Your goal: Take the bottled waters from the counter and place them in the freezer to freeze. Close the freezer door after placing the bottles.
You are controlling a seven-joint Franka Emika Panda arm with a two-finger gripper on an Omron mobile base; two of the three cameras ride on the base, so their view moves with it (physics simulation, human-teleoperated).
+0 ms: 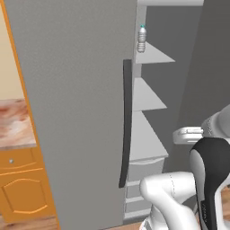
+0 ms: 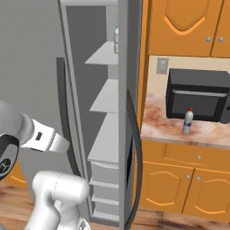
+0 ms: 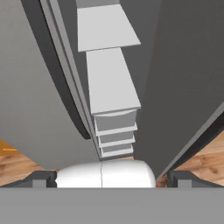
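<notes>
The freezer stands open, its grey inside lined with white shelves. A clear bottled water with a light-blue cap stands upright on the top shelf. The red-capped bottled water stands upright on the reddish counter, in front of the microwave. The freezer door is swung wide open, its dark bar handle facing right. My gripper is open and holds nothing. It points at the freezer opening, with the door to its right.
A black microwave sits on the counter under orange wall cabinets. The open grey door with its curved dark handle stands between freezer and counter. White drawers fill the freezer's bottom. Another counter stretch lies left of the neighbouring shut door.
</notes>
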